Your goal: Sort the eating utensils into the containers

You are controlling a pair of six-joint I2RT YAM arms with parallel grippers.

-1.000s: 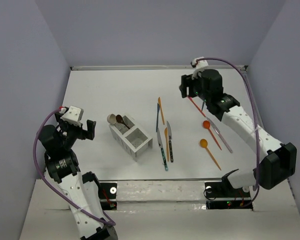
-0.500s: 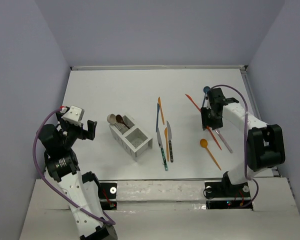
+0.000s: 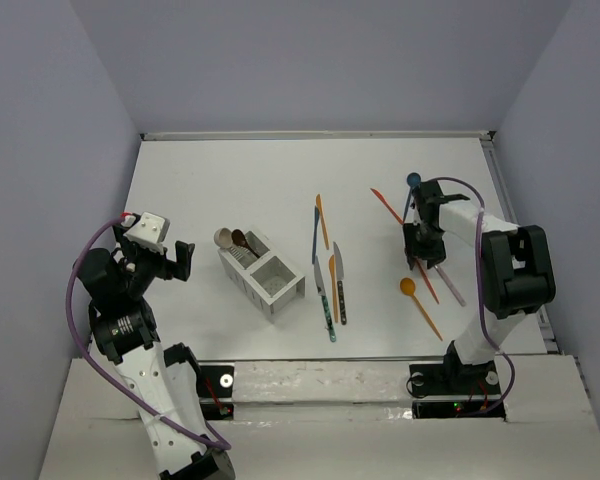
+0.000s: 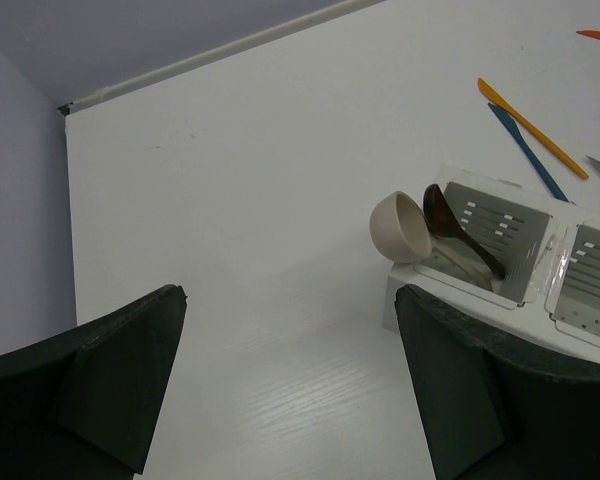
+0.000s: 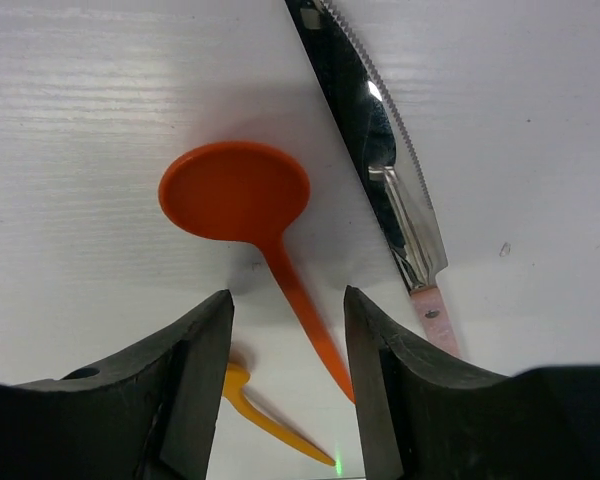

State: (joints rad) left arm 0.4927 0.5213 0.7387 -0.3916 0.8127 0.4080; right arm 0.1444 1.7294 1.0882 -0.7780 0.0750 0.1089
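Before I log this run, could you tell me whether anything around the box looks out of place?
Mildly: the beige spoon and dark brown spoon lean out over the rim of the box, bowls sticking out of its end compartment rather than lying inside. Nothing looks spilled or broken.

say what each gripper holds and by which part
Nothing is held. Right gripper open astride the neck of the orange spoon; left gripper open, empty.

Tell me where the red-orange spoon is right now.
Right wrist view: the red-orange spoon lies directly under the right gripper, its handle between the open fingers, with a serrated knife alongside on its right.
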